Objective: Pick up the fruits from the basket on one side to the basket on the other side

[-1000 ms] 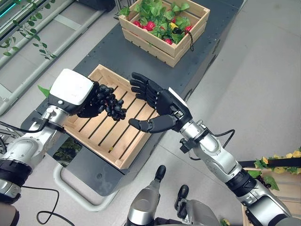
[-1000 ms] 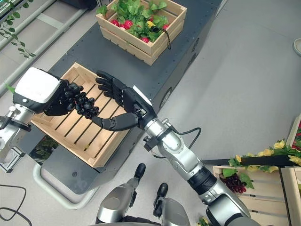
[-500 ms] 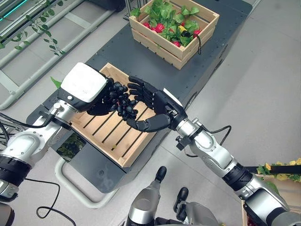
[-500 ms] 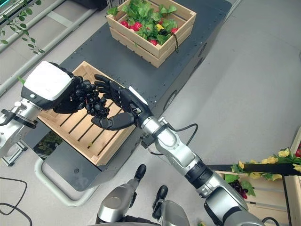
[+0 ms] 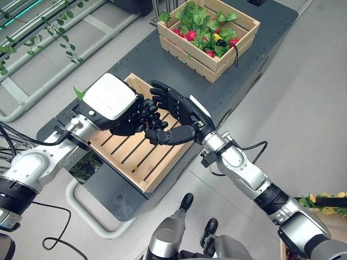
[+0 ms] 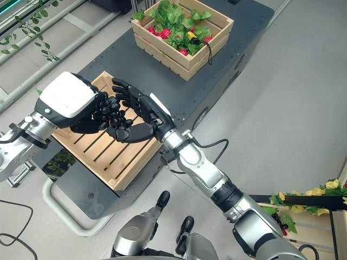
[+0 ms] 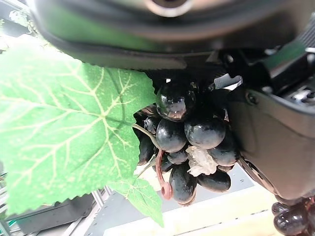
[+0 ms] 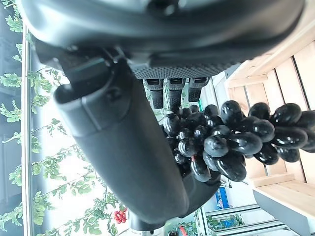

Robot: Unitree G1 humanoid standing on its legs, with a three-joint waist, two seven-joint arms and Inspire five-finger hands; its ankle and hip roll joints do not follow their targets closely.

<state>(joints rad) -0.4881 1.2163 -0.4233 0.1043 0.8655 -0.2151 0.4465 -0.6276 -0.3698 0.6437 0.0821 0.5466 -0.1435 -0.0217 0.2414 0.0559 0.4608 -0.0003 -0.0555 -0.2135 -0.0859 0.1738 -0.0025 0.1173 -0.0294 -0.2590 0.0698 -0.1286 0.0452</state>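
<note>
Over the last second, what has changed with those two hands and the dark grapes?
The right hand has moved in until it cups the grape bunch from the other side, its thumb under the bunch. The left hand still grips the grapes over the slatted crate. The leafy crate looks unchanged.

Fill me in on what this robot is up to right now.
The left hand holds a bunch of dark grapes above a bare wooden crate. The right hand is open and cupped against the bunch, thumb under it, which looks like a handover from hand to hand. Farther back on the dark platform stands a second crate with green leaves and red fruit. The grapes are in neither crate.
</note>
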